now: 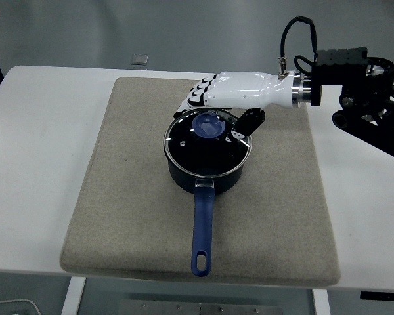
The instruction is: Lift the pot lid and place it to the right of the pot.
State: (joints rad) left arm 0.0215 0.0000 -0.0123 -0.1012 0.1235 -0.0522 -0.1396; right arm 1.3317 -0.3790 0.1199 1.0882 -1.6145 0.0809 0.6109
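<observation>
Pot (207, 172) sits near the middle of the frame on a beige mat (131, 197) that covers most of the white table (33, 164). Its blue handle (201, 230) runs straight down toward the bottom edge of the picture. The lid (207, 143) lies on the pot, dark glass with a metal rim and a blue knob (207, 125) in its upper part.

The right hand (223, 95) reaches in from the right edge of the frame on a black arm, its white shell stretched leftward just above the far side of the lid. The fingers (196, 98) are extended and slightly drooped past the upper left of the knob, and the dark thumb (247, 123) hangs down to the right of the knob, over the lid's rim. The hand is loosely spread and grips nothing; whether any finger touches the lid cannot be told.

A small grey square object (139, 60) lies on the floor beyond the table's far edge, at upper left of centre.
</observation>
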